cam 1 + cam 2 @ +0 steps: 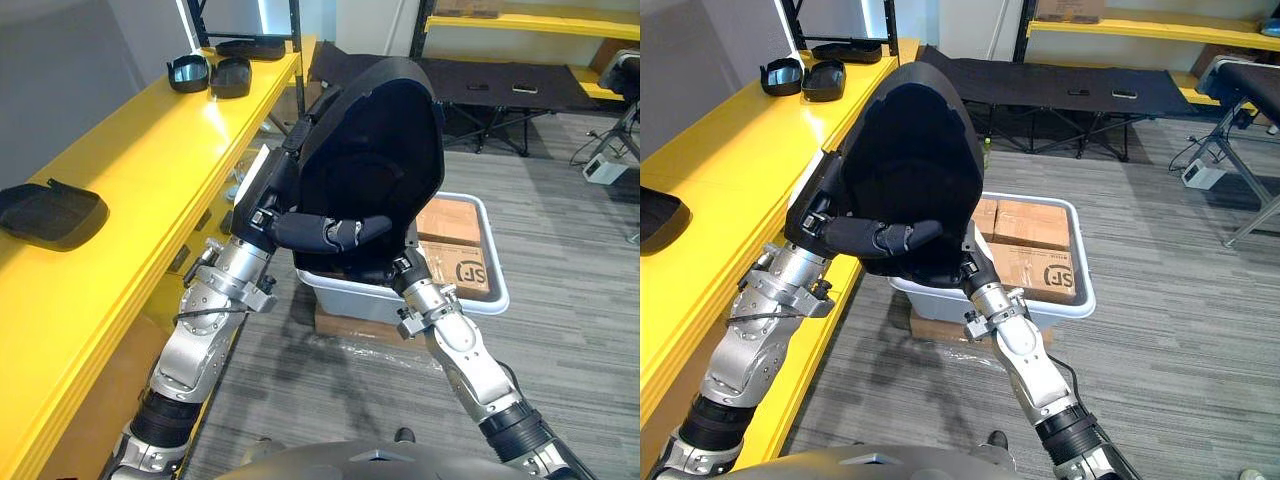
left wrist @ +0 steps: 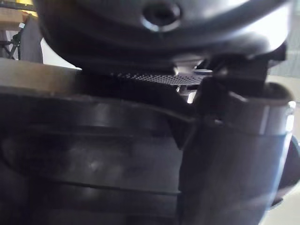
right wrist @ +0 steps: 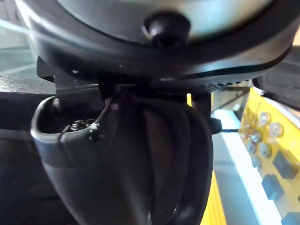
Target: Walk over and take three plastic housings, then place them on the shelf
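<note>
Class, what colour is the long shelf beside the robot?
Bright yellow; the shelf shows best in the left eye view.

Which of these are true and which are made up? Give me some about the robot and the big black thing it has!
1. The robot holds a big black housing up in front of it. True.
2. The big black housing rests on the yellow shelf. False: it is up in the air beside the shelf, with the left hand open across it and the right hand under it.
3. The grey bin has cardboard boxes in it. True.
4. Nothing lies on the yellow shelf. False: other housings lie there, one near and more at the far end.
5. The grey bin stands on a cardboard box. True.
</note>
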Tool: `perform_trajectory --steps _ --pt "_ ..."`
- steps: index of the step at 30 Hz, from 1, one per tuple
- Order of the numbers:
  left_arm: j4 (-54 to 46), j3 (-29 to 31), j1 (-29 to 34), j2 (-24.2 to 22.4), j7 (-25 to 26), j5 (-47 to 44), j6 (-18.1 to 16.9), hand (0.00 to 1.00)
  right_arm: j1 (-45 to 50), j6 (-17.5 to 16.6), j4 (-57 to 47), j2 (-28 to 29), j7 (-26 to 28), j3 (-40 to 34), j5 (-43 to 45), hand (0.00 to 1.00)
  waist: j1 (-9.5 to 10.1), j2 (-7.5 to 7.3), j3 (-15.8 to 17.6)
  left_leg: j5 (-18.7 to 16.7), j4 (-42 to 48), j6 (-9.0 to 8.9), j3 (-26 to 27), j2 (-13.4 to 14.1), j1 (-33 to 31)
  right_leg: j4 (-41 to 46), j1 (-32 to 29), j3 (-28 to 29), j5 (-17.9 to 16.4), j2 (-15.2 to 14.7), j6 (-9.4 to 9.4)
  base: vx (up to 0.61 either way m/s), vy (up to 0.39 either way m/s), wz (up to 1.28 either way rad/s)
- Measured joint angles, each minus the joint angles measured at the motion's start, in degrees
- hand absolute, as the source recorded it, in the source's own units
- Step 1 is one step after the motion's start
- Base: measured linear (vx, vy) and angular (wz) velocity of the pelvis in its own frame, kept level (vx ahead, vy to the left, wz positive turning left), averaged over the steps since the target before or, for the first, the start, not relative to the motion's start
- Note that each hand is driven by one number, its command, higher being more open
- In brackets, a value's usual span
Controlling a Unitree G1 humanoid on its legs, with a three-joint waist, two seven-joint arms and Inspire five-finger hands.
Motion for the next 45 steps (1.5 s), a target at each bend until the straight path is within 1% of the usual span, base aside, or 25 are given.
perform_trajectory --steps 3,6,8,11,12,13,15,16,18,19,21,23,26,29,32,34,36,38,39,40,42,45 --pt "0.22 1.06 0.01 -0.09 -1.26 -1.06 0.11 1.00 0.00 0.00 0.00 0.66 0.13 0.00 0.00 0.00 -0.01 0.27 0.51 0.00 0.00 0.00 0.01 -0.02 0.01 0.00 -0.01 0.05 0.01 0.00 0.01 0.00 0.000 0.00" --pt "0.22 1.76 0.53 -0.10 -1.25 -0.77 0.08 1.00 0.00 0.01 0.00 0.68 0.21 0.00 -0.10 0.00 0.07 0.61 0.74 0.00 -0.01 0.00 0.00 -0.02 0.01 0.00 0.00 0.05 0.01 0.00 0.01 0.00 0.000 0.00" --pt "0.27 2.72 1.85 -0.09 -0.36 -0.32 -0.46 1.00 0.00 0.20 0.00 0.67 0.25 -0.03 -0.55 0.00 -0.02 0.74 0.82 0.00 -0.01 0.01 0.00 -0.02 0.01 0.00 0.00 0.05 0.01 0.00 0.01 0.00 0.000 0.00" --pt "1.40 4.17 5.18 -0.03 1.59 -1.16 -2.66 1.00 -0.01 0.54 0.00 0.85 -0.45 -0.75 -1.68 0.00 0.20 0.83 0.87 0.00 -0.01 0.01 0.00 -0.03 -0.02 -0.01 0.01 0.04 0.01 0.00 0.01 0.00 0.000 0.00" --pt "1.98 5.62 6.61 -0.55 2.75 -1.92 -4.04 1.00 -0.05 0.54 0.00 0.85 -0.68 -1.06 -1.69 0.00 0.30 0.83 0.88 0.00 -0.01 0.01 -0.03 -0.04 -0.03 -0.01 0.01 0.02 0.01 0.00 0.01 0.00 0.000 0.00" --pt "3.22 7.63 7.24 -1.07 3.80 -2.20 -6.22 1.00 -0.05 0.54 0.00 0.87 -1.09 -1.44 -1.69 0.00 0.44 0.90 0.91 0.01 0.01 0.02 -0.06 -0.04 -0.03 -0.01 0.04 -0.02 0.01 0.00 0.01 0.00 0.000 0.00" --pt "3.86 10.21 7.28 -1.21 4.92 -3.05 -7.95 1.00 -0.09 0.54 0.03 1.51 -1.71 -1.80 -1.68 0.00 0.78 0.97 0.96 0.03 0.01 0.05 -0.08 -0.04 -0.03 -0.01 0.04 -0.04 0.01 0.00 0.02 0.00 0.000 0.00" --pt "3.87 11.59 7.29 -1.25 5.31 -3.44 -9.54 1.00 -0.32 0.52 0.02 2.48 -1.90 -1.84 -1.99 0.00 0.88 1.04 1.00 0.05 0.02 0.08 -0.10 -0.04 -0.03 -0.01 0.07 -0.05 0.01 0.00 0.01 0.00 0.000 0.00" --pt "3.83 12.85 7.20 -1.90 4.75 -5.42 -11.60 1.00 -0.47 0.49 0.02 4.17 -1.70 -1.69 -2.08 0.00 1.25 1.11 1.04 0.06 0.02 0.09 -0.20 -0.05 -0.02 -0.01 0.14 -0.14 0.01 0.00 0.02 0.00 0.000 0.00" --pt "3.83 13.38 7.13 -3.16 4.24 -7.64 -12.43 1.00 -0.49 0.47 0.02 5.30 -1.70 -1.49 -2.21 0.00 1.55 1.18 1.08 0.06 0.02 0.09 -0.25 -0.07 -0.02 -0.01 0.15 -0.17 0.01 0.00 0.02 0.00 0.000 0.04" --pt "3.83 14.26 7.11 -5.01 3.39 -11.05 -12.73 1.00 -0.49 0.47 0.09 6.04 -1.71 -0.89 -2.31 0.00 1.85 1.19 1.09 0.08 0.02 0.12 -0.51 -0.09 -0.03 -0.01 0.31 -0.39 0.00 0.00 0.01 0.00 0.000 0.06" --pt "3.83 16.51 7.08 -7.04 2.17 -14.44 -12.79 1.00 -0.56 0.47 0.79 6.86 -1.75 -0.58 -3.58 0.00 1.87 1.20 1.10 0.09 0.02 0.13 -0.60 -0.10 -0.03 -0.01 0.37 -0.48 -0.01 -0.01 0.02 0.00 0.000 0.02" --pt "3.83 18.22 6.87 -8.50 1.82 -15.45 -12.82 1.00 -0.54 0.47 1.50 6.80 -1.80 -0.61 -4.17 0.00 1.84 1.19 1.11 0.09 0.02 0.13 -0.60 -0.11 -0.03 -0.01 0.37 -0.48 -0.02 -0.01 0.02 0.00 0.000 0.00" --pt "3.83 19.15 6.26 -9.59 -0.53 -18.15 -12.82 1.00 -0.26 0.47 1.69 6.78 -1.78 -0.76 -4.08 0.00 1.70 1.19 1.11 0.09 0.01 0.13 -0.58 -0.11 -0.03 -0.01 0.35 -0.48 -0.03 -0.01 0.02 0.00 0.000 0.00" --pt "3.81 19.64 5.87 -9.89 -4.14 -22.08 -12.33 1.00 -0.12 0.45 1.69 6.84 -1.60 -1.22 -3.87 0.00 1.60 1.19 1.11 0.09 0.00 0.13 -0.54 -0.10 0.00 -0.01 0.33 -0.46 -0.04 -0.01 0.01 0.00 0.000 0.00" --pt "3.81 19.86 5.57 -9.95 -7.19 -29.05 -12.11 1.00 0.41 0.45 1.70 6.92 -1.32 -2.90 -3.77 0.00 1.59 1.19 1.11 0.09 -0.01 0.13 -0.52 -0.10 0.01 -0.01 0.31 -0.46 -0.04 -0.01 0.01 0.00 0.000 0.00" --pt "3.81 20.22 5.45 -10.00 -8.86 -32.11 -11.93 1.00 0.80 0.45 1.70 6.92 -1.28 -3.68 -3.74 0.00 1.58 1.19 1.11 0.09 -0.01 0.13 -0.51 -0.10 0.02 -0.01 0.31 -0.45 -0.04 -0.01 0.01 0.00 0.000 0.00" --pt "3.81 21.19 5.45 -10.06 -13.37 -38.66 -10.84 1.00 2.01 0.24 1.70 6.96 -1.00 -5.00 -3.67 0.00 1.55 1.18 1.11 0.09 -0.03 0.13 -0.49 -0.10 0.05 -0.01 0.32 -0.45 -0.03 -0.01 0.01 0.00 0.000 0.00" --pt "3.81 21.26 5.45 -10.07 -14.37 -40.09 -10.80 1.00 2.30 0.15 1.76 6.96 -0.85 -5.21 -3.67 0.00 1.55 1.18 1.11 0.09 -0.03 0.13 -0.49 -0.10 0.06 -0.01 0.32 -0.45 -0.04 -0.01 0.01 0.00 0.000 0.00" --pt "3.81 21.56 5.45 -10.12 -16.86 -42.62 -10.81 1.00 2.61 -0.34 2.31 6.96 -0.37 -5.40 -3.67 0.00 1.53 1.17 1.11 0.09 -0.03 0.13 -0.47 -0.10 0.09 -0.01 0.34 -0.44 -0.03 -0.01 0.01 0.00 0.000 0.00" --pt "3.81 21.68 5.36 -10.15 -19.26 -43.75 -10.82 1.00 2.74 -0.60 2.82 6.96 -0.08 -5.39 -3.70 0.00 1.43 1.17 1.11 0.09 -0.02 0.13 -0.44 -0.10 0.16 -0.01 0.38 -0.41 -0.03 -0.01 0.01 0.00 0.000 0.00" --pt "3.80 21.79 5.29 -10.16 -20.32 -41.74 -10.84 1.00 3.28 -1.16 2.83 6.94 -0.19 -5.49 -4.09 0.00 1.55 1.16 1.10 0.09 -0.02 0.13 -0.44 -0.09 0.29 -0.02 0.53 -0.41 -0.03 -0.01 0.01 0.00 0.000 0.00"
